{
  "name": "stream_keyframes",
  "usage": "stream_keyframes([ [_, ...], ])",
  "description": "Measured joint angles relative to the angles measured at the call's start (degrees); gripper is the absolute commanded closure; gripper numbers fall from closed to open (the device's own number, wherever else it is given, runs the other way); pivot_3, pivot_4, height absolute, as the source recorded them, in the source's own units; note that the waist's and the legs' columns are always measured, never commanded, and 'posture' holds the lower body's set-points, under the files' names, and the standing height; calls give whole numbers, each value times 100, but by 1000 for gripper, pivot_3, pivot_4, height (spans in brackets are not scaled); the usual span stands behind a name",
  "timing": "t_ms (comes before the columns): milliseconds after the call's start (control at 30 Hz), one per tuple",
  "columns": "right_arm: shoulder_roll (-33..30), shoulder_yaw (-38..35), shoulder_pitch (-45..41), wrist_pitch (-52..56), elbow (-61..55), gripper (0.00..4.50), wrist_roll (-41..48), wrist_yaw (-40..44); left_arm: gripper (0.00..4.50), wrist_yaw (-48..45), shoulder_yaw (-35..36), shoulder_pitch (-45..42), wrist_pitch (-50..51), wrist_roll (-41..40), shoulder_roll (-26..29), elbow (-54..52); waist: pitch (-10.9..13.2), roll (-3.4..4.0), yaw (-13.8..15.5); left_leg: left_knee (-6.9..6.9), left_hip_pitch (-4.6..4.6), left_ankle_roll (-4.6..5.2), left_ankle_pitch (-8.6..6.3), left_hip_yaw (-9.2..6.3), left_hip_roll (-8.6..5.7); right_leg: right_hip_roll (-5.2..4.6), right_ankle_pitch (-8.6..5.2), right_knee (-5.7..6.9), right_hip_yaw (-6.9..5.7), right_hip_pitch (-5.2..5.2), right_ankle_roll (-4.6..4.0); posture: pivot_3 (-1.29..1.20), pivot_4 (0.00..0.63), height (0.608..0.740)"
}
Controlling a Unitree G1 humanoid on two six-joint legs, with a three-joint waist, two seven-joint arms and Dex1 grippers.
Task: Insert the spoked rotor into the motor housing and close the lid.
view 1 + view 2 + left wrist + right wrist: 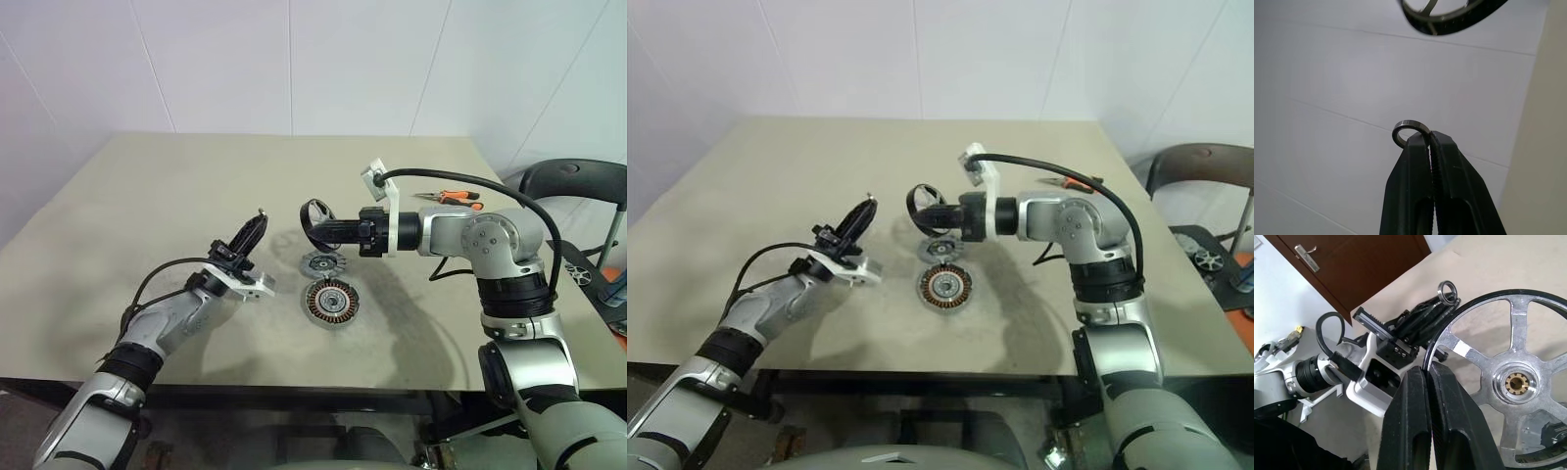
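Observation:
My right gripper [1427, 368] is shut on the dark rim of the spoked rotor [1513, 382], a shiny silver wheel held in the air above the table [147, 196]. Below it lies the lid [320, 262], a dull grey notched disc. Just in front of the lid sits the motor housing [330, 300], with its copper coils facing up. My left gripper [257, 223] is raised to the left of these parts, pointing up and forward. It is shut on a tiny thin ring [1410, 131], which sticks out at its tip.
Orange-handled pliers [449, 197] lie on the table behind my right arm. A dark chair [578, 186] stands off the table's right edge. In the right wrist view a brown door [1352, 264] stands beyond the table.

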Motion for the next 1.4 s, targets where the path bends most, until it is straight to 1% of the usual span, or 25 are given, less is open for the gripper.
stream_keyframes([
  [33, -63, 66, 2, -76, -4, 4500, -52, 67, 4464, -154, 52, 4, -13, -197, -18, 29, 0, 0, 1, 0, 0, 0, 0, 0, 0, -1, 0, 0, 0, 0, 0, 0, 0, 740],
  [100, -401, 369, 35, -384, -52, 4500, -304, 335, 4464, -1020, 265, 49, -41, -1236, -200, 129, -2, 2, 17, 1, 0, 0, 0, 0, -1, -6, 0, -2, -1, 2, -1, 0, 0, 740],
  [167, -777, 635, 195, -738, -140, 4500, -575, 679, 4464, -2601, 488, 325, 174, -2940, -449, -28, -3, 3, -13, 0, -1, 2, -3, 1, -2, -12, -1, -13, -1, 3, -3, 0, 0, 740],
  [200, -842, 692, 252, -819, -140, 4500, -654, 765, 4464, -3041, 516, 414, 297, -3383, -499, -113, -3, 3, -20, 0, -2, 2, -3, 1, -1, -12, -1, -15, -1, 2, -4, 0, 0, 740],
  [267, -963, 888, 385, -1024, -141, 4500, -825, 983, 4464, -4174, 561, 669, 819, -4456, -530, -607, -3, 4, -63, -4, -2, 1, -3, 1, 2, -9, -2, -15, -1, -3, -5, 0, 0, 740],
  [333, -1059, 1094, 492, -1239, -141, 4500, -1021, 1187, 4464, -5312, 716, 936, 1723, -5634, -439, -1463, -2, 6, -83, -6, -2, -1, -1, 1, 5, -6, -2, -13, -1, -6, -7, 0, 0, 740],
  [400, -1072, 1129, 522, -1344, -131, 4500, -1128, 1287, 4464, -5986, 880, 1121, 2541, -6509, -246, -2077, -3, 7, -113, -6, -1, -4, 1, 0, 6, -5, -2, -9, -1, -4, -8, 0, 0, 740],
  [467, -1093, 1172, 530, -1501, -96, 4500, -1249, 1404, 4464, -6657, 1187, 1330, 3755, -7644, 48, -2722, -5, 11, -156, -3, 4, -4, 1, -1, 6, -5, -2, -9, -1, 4, -7, 0, 0, 740],
  [500, -1100, 1197, 533, -1541, -73, 4500, -1300, 1443, 4464, -6804, 1294, 1363, 4148, -7999, 139, -2881, -5, 11, -167, -1, 6, -4, 1, -2, 5, -5, -1, -8, -1, 9, -7, 0, 0, 740],
  [567, -1117, 1245, 556, -1682, 71, 4500, -1434, 1552, 4464, -7174, 1647, 1375, 5253, -8892, 457, -3216, -4, 11, -176, 4, 11, -2, 1, -2, 4, -5, -1, -7, -2, 15, -6, 0, 0, 740],
  [633, -1136, 1268, 591, -1785, 202, 4500, -1555, 1631, 4464, -7403, 1991, 1356, 5985, -9475, 692, -3321, -5, 11, -171, 5, 14, -2, 1, -2, 3, -5, -1, -8, -2, 20, -6, 0, 0, 740],
  [700, -1176, 1292, 609, -1898, 366, 4500, -1679, 1705, 4464, -7506, 2288, 1277, 6572, -9874, 801, -3294, -4, 11, -160, 5, 14, -1, 2, -2, 2, -4, -1, -8, -2, 20, -6, 0, 0, 740],
  [833, -1287, 1351, 679, -2228, 545, 4500, -1996, 1891, 4464, -7573, 2851, 1021, 7321, -10416, 863, -3162, -4, 11, -148, 4, 13, -1, 2, -2, 2, -2, -1, -9, -2, 18, -6, 0, 0, 740],
  [900, -1421, 1562, 850, -2780, 563, 4500, -2394, 1939, 4464, -7760, 2871, 1153, 7398, -10322, 1004, -3209, -6, 12, -154, -1, 14, 0, 1, -1, 2, -2, -1, -15, -1, 19, -6, 0, 0, 740],
  [967, -1480, 1699, 1140, -3118, 707, 4500, -2701, 1931, 4464, -7863, 2854, 1394, 7466, -10233, 990, -3248, -6, 12, -156, -2, 12, 0, 1, -1, 2, -2, -1, -19, -1, 19, -7, 0, 0, 740],
  [1033, -1456, 1720, 1381, -3132, 817, 4500, -2743, 1936, 4464, -7865, 2839, 1531, 7535, -10191, 866, -3253, -4, 15, -153, -1, 11, -1, 1, -1, 2, -3, -1, -16, -1, 16, -7, 0, 0, 740],
  [1133, -1399, 1671, 1405, -3191, 819, 4500, -2796, 1848, 4464, -7811, 2842, 1606, 7634, -10142, 712, -3323, -3, 16, -148, 0, 19, -6, 4, -3, 4, -3, -1, -8, -1, 20, -7, 0, 0, 740],
  [1300, -1402, 1642, 1433, -3191, 808, 4500, -2805, 1822, 4464, -8010, 2575, 2164, 7477, -9598, 725, -3676, -3, 25, -173, -9, 20, -8, 3, -2, 3, -4, -3, -15, 1, 18, -11, 0, 0, 740],
  [1400, -1403, 1635, 1433, -3177, 806, 4500, -2810, 1831, 4464, -8059, 2512, 2239, 7396, -9365, 700, -3665, -3, 25, -149, -9, 18, -9, 3, -3, 4, -4, -3, -14, 0, 17, -12, 0, 0, 740],
])
